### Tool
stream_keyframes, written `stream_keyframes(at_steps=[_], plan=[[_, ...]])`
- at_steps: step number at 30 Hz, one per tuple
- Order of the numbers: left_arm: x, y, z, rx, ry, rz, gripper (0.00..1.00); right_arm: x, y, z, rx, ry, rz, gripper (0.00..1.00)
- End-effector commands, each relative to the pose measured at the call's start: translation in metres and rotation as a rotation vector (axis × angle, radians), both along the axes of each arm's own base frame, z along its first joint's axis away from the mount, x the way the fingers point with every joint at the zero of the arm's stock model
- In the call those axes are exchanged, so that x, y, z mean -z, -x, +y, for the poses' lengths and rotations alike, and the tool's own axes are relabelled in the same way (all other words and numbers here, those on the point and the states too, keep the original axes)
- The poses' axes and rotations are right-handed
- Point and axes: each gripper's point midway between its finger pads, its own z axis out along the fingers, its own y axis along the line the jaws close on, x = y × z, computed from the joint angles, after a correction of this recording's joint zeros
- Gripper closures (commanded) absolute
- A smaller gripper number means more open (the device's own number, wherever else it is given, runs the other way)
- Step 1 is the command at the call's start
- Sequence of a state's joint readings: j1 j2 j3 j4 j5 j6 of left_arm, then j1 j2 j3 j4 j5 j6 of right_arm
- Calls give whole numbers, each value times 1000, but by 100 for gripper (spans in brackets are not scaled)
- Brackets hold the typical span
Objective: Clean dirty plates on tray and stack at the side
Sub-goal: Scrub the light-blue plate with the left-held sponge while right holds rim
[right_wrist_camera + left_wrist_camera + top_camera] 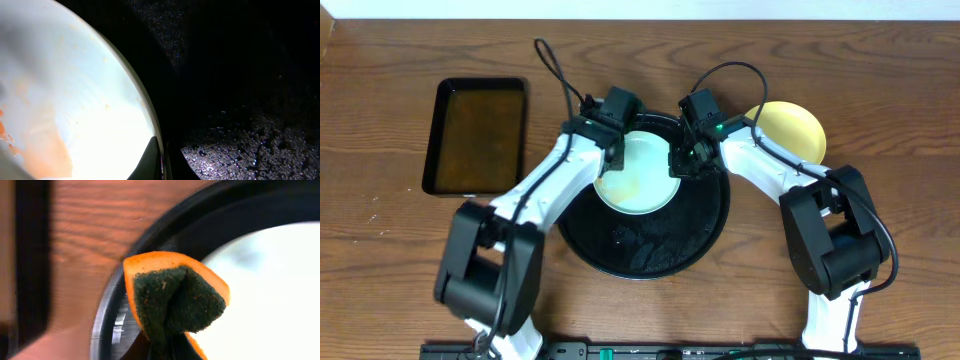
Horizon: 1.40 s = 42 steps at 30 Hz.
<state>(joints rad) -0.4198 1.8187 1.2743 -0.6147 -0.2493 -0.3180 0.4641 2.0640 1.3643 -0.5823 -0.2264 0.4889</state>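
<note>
The left claw (612, 158) squeezes a folded orange and green sponge (175, 300) by the pale blue plate (642, 180). The right claw (682, 160) pinches that plate's rim. The smeared plate sits in the round black tray (660, 250), a yellow plate (798, 128) near it.

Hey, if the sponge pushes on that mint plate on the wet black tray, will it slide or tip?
Likely slides: the mint plate is smooth and the tray looks glossy and wet, so the sponge could skate it. Its shallow, wide shape probably resists tipping. The right claw, seemingly pinching its rim, should steady it.
</note>
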Motion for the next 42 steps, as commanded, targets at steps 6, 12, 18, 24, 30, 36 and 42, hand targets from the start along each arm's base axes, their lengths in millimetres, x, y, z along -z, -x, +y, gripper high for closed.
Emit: stream_keyframes(at_steps=[6, 12, 18, 24, 30, 36, 42], plan=[[17, 10, -82, 34, 458, 112, 93, 29, 7, -24, 33, 118, 40, 99], [58, 11, -76, -25, 433, 185, 93, 29, 8, -25, 32, 120, 44, 99], [86, 9, -58, -82, 406, 227, 92, 29, 9, -25, 32, 121, 47, 99], [92, 5, -13, -172, 289, 220, 92, 29, 9, -25, 32, 122, 47, 99], [93, 13, 29, -198, 133, 245, 92, 29, 9, -25, 33, 122, 48, 99], [72, 15, 57, -198, -24, 221, 92, 29, 9, -25, 33, 122, 48, 99], [24, 2, 69, -218, -68, 87, 93, 29, 9, -26, 34, 126, 46, 99]])
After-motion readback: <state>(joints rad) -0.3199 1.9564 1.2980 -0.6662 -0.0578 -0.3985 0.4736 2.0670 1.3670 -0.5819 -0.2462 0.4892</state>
